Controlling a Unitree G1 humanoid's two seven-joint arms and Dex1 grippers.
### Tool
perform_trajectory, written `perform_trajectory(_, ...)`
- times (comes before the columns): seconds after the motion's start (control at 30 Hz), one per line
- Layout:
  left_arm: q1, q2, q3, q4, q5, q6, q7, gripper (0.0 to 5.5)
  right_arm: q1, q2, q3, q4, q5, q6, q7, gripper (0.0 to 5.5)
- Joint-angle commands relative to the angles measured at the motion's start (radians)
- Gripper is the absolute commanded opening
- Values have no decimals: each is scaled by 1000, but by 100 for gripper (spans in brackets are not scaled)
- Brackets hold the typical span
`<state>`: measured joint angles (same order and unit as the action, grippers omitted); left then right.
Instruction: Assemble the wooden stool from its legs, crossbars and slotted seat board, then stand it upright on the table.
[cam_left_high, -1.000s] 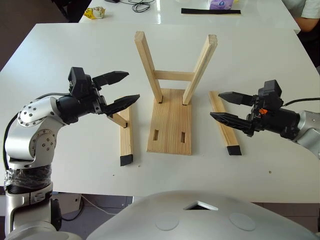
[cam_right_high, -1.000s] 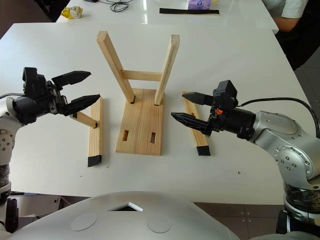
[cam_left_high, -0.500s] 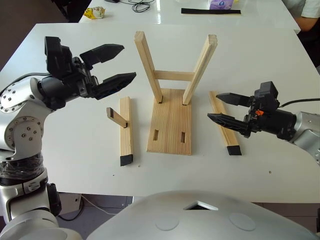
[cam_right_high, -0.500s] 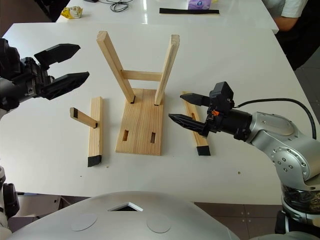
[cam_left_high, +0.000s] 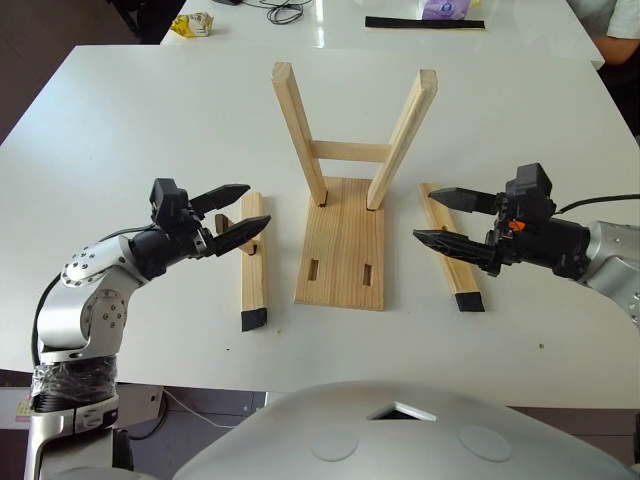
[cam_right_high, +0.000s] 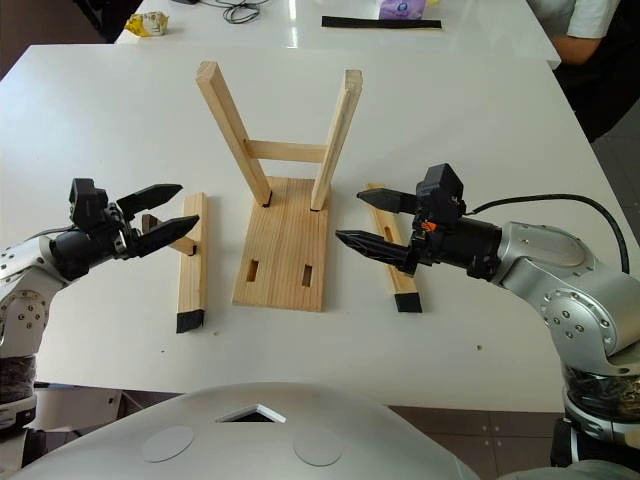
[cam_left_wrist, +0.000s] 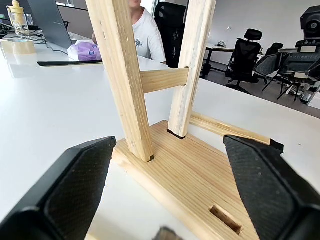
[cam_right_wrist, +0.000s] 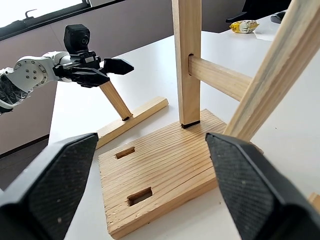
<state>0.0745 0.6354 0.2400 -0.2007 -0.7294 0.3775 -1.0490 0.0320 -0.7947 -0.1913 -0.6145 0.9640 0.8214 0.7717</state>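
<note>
The slotted seat board (cam_left_high: 340, 250) lies flat mid-table. Two legs (cam_left_high: 298, 130) stand in its far slots, joined by a crossbar (cam_left_high: 347, 151); the two near slots (cam_left_high: 313, 269) are empty. Left of the board lies a loose leg (cam_left_high: 252, 285) with a short crossbar stub (cam_right_high: 168, 232) sticking up. My left gripper (cam_left_high: 257, 205) is open, with its fingertips on either side of that stub's top and not closed on it. Another loose leg (cam_left_high: 455, 270) lies right of the board. My right gripper (cam_left_high: 422, 213) hovers open over its far end, holding nothing.
A yellow packet (cam_left_high: 190, 25) and a black strip (cam_left_high: 425, 22) lie on the far table, beyond the work area. The white table (cam_left_high: 140, 120) has bare room to the left, to the right and in front of the board.
My left gripper lifted away up and to the left, then came back down lower, at the stub of the left loose leg. The right gripper edged slightly towards the board.
</note>
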Motion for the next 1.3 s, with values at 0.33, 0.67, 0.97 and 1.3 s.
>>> perform_trajectory(0.33, -171, 55, 56, -101, -164, 140, 23, 399, 31, 24, -6, -37, 3, -11, -38, 398)
perform_trajectory(0.67, -180, 44, 39, -109, -153, 139, 20, 399, 26, 33, -2, -37, -1, -10, -43, 398)
perform_trajectory(0.97, -186, 41, 29, -107, -143, 131, 18, 399, 19, 36, -1, -32, -5, -13, -42, 398)
perform_trajectory(1.3, -200, 43, 32, -95, -145, 131, 17, 399, 25, 39, -2, -37, -6, -15, -47, 398)
